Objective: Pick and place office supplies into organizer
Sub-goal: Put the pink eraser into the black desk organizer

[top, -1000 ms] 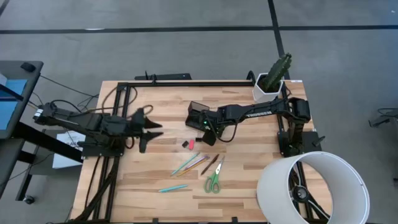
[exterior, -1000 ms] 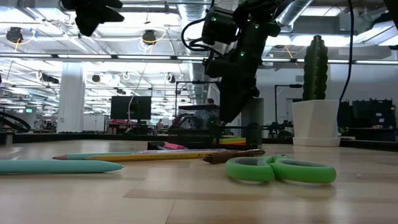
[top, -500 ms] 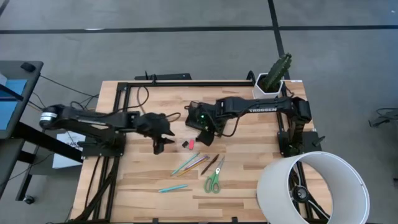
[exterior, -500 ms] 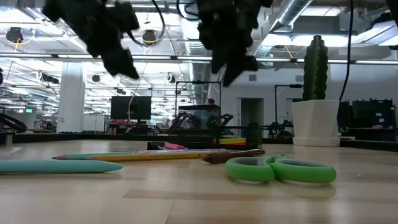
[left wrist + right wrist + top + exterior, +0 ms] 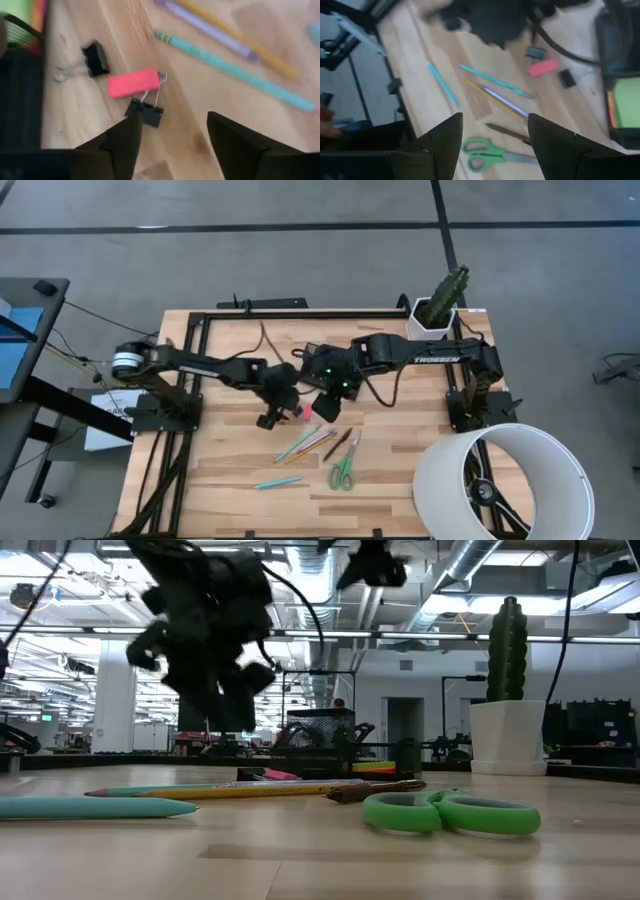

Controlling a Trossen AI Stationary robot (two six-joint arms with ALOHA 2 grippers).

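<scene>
A: Hovering released, the left tool (image 5: 170, 145) is hanging just above the small pink-red block (image 5: 134, 82), which is lying on the wooden counter (image 5: 210, 100) beside two black binder clips (image 5: 95, 57).

B: So it's lining up a pick. Next it needs lowering and clenching on the block. The right tool (image 5: 492, 135), also released, is moving, raised near the black organizer (image 5: 318, 366).

Potted cactus (image 5: 440, 305), white cylinder (image 5: 502, 480), binder clips (image 5: 96, 57).
</scene>
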